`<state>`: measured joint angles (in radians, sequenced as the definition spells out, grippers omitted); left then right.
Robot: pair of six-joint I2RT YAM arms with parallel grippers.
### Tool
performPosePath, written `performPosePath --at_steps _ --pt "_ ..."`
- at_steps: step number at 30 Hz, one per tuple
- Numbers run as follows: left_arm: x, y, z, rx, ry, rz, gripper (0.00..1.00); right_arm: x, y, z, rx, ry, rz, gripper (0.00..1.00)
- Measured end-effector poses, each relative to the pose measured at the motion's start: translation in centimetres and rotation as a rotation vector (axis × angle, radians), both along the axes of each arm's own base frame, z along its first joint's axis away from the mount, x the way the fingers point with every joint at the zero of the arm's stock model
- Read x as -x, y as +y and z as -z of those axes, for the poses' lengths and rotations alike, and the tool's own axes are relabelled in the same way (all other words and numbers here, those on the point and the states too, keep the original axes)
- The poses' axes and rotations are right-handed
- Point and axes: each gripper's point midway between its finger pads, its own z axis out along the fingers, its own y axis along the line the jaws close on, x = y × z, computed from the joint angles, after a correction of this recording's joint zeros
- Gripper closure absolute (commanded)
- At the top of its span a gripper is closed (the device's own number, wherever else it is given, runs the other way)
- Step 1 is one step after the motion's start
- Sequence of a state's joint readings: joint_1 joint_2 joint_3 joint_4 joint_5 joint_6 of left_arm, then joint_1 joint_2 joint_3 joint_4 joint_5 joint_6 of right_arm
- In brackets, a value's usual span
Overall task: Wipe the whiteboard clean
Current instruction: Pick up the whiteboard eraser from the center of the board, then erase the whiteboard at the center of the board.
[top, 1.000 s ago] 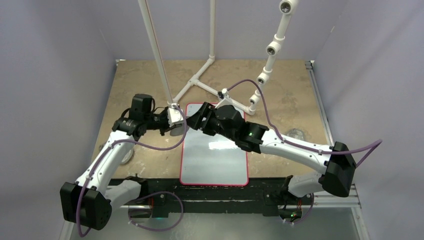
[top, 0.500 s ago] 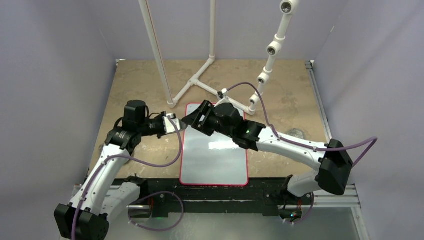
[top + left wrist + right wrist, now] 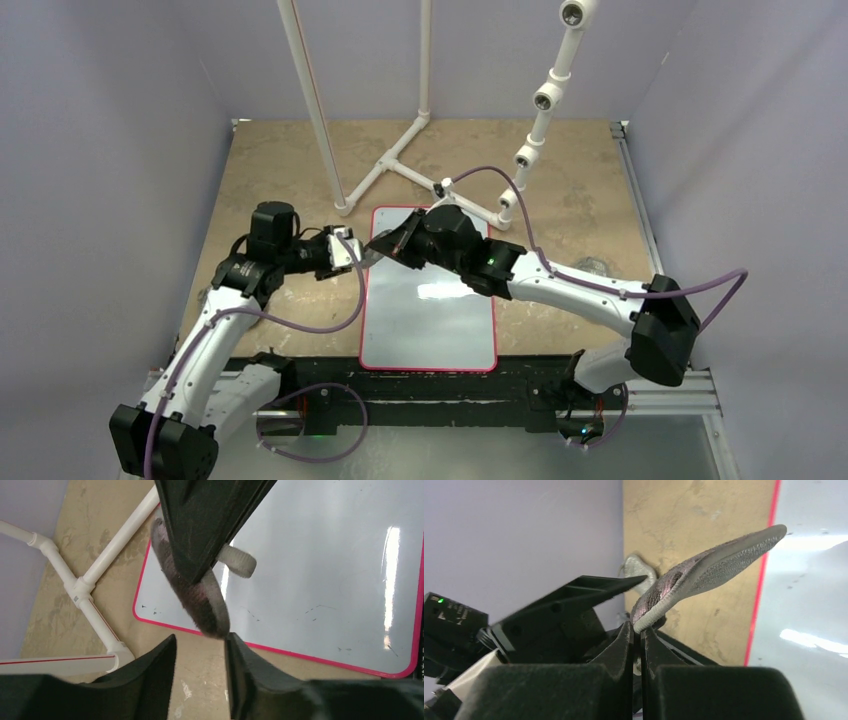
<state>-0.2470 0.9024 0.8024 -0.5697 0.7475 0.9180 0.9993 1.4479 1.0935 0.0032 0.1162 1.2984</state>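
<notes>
The whiteboard (image 3: 430,320), glossy white with a red border, lies flat at mid-table; only faint black specks show on it (image 3: 310,570). A grey pad (image 3: 192,587) hangs in the air over the board's far left corner. My right gripper (image 3: 388,243) is shut on one end of the pad (image 3: 709,572), its fingers (image 3: 637,625) pinched tight on it. My left gripper (image 3: 200,645) faces it from the left (image 3: 350,250) with its jaws apart; the pad's other end just reaches the tip of one finger (image 3: 235,650).
A white pipe frame (image 3: 400,155) stands behind the board, with one foot (image 3: 90,600) close to my left gripper. Crumpled grey wads lie on the tan table at the right (image 3: 595,267) and left (image 3: 250,310). Purple walls enclose the table.
My left gripper's jaws have parted and released the pad, while the right gripper has shut on it. The right arm has edged slightly toward the left gripper.
</notes>
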Motion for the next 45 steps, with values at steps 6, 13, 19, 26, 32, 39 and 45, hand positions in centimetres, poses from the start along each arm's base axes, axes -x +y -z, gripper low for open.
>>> performPosePath --at_steps 6,13,19,26,32,39,45 --pt "-0.9 0.0 1.6 0.014 0.176 -0.089 0.39 -0.2 -4.7 2.2 0.222 -0.031 0.091 1.0" --pt "-2.6 0.3 6.3 -0.023 0.467 -0.243 0.39 0.1 -13.2 5.1 0.617 -0.059 0.194 1.0" --pt "-3.5 1.3 11.2 -0.111 0.611 -0.344 0.41 0.1 -17.5 13.0 1.028 0.029 0.169 1.0" --pt "-4.0 1.9 13.7 -0.161 0.658 -0.379 0.41 -3.8 -19.7 17.4 1.129 0.071 0.145 1.0" --pt "-3.9 1.8 15.7 -0.176 0.721 -0.393 0.41 -8.1 -19.4 17.2 1.063 -0.007 0.136 1.0" --pt "-4.2 1.8 17.4 -0.192 0.761 -0.413 0.4 -8.2 -19.9 22.0 1.133 0.044 0.081 1.0" --pt "-5.0 1.8 17.4 -0.189 0.744 -0.42 0.39 -8.1 -19.6 22.3 1.081 0.015 0.075 1.0"
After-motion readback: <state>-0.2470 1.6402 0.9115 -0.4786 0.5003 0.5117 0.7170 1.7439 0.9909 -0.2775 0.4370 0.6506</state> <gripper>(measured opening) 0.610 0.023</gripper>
